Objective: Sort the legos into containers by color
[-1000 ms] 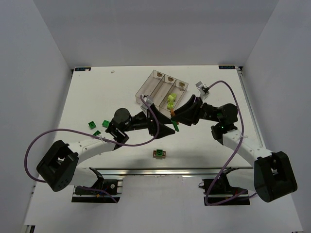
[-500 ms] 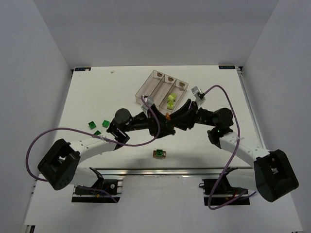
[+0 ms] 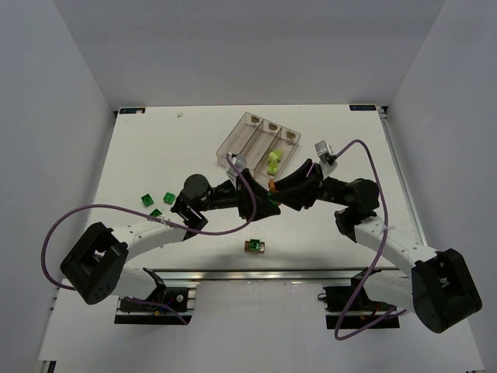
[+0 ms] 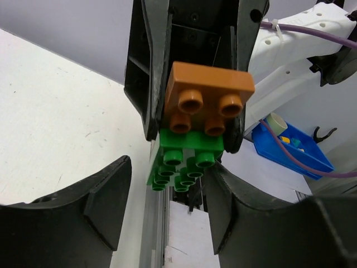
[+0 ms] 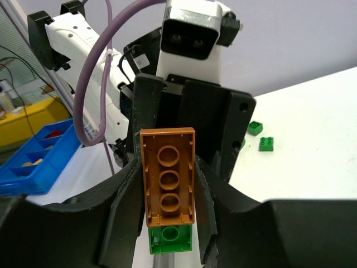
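1. Where both arms meet above the table's (image 3: 140,148) middle, right gripper (image 5: 166,192) clamped on orange-brown brick (image 5: 167,173), joined to green brick (image 4: 187,162).
2. Left gripper (image 4: 170,170): jaws apart, flanking green brick.
3. Clear three-bin tray (image 3: 233,134) toward far edge, yellow-green bricks (image 3: 272,163) in it; loose green bricks (image 3: 147,200) toward left edge.

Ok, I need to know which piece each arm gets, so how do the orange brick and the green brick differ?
Colour: the orange brick is orange-brown, the green brick bright green. Grip: the orange brick is clamped in the right claw; the green brick sticks out past it, between the left claw's spread fingers, with a gap showing. Both are studded, joined together and off the table.
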You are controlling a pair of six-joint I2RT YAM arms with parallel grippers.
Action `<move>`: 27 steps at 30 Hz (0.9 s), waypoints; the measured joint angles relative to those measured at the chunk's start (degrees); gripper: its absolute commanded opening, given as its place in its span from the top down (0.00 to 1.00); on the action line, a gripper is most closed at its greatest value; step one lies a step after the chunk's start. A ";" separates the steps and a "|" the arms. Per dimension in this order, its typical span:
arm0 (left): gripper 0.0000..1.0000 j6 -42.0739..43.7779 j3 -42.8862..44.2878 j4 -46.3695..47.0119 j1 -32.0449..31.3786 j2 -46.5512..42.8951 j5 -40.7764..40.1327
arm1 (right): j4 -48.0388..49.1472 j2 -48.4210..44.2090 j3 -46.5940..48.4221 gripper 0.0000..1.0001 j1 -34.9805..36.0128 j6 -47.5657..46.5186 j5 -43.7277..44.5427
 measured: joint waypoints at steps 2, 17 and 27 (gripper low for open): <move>0.41 -0.02 0.00 0.00 -0.07 0.00 0.31 | 0.22 -0.33 0.00 1.00 -0.02 -0.72 0.28; 0.51 0.96 0.00 0.02 -0.07 -0.02 0.74 | 0.11 -0.26 -0.07 1.00 -0.28 -1.29 1.16; 0.69 3.65 0.00 -1.75 -0.07 -0.15 -0.76 | -2.34 -0.37 -0.07 1.00 -1.57 -2.25 2.16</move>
